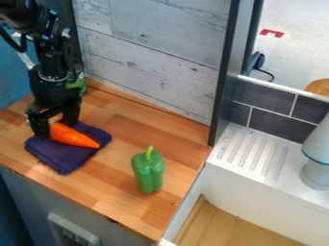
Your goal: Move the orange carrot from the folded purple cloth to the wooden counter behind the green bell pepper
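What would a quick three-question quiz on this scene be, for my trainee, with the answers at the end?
1. Multiple choice: which of these lies on the dark cloth?
A. The green pepper
B. The carrot

2. True or false: the green pepper rests directly on the wooden counter.

3. Fill in the blank, choosing thick or pointed: the gripper is at the carrot's ____ end.

Key: 1. B; 2. true; 3. thick.
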